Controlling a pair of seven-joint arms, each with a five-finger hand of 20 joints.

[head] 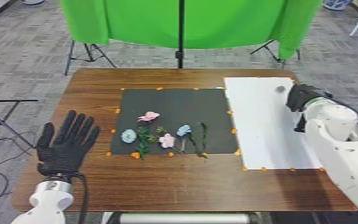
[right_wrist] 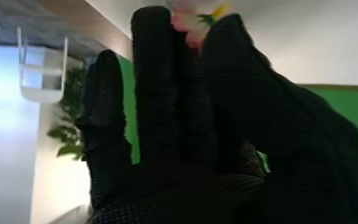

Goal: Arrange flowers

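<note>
In the head view my left hand is held up with straight fingers over the table's left side. My right hand is at the white sheet's far right edge. The right wrist view shows my right hand with thumb and fingertips pinching a pink flower; its stem is hidden. On the dark mat lie a pink flower, a paler pink one, a pale blue one, a blue one and green stems.
The white sheet lies right of the mat, with a small grey thing near its far end; I cannot tell what it is. Orange markers edge mat and sheet. A green cloth hangs on stands behind the wooden table.
</note>
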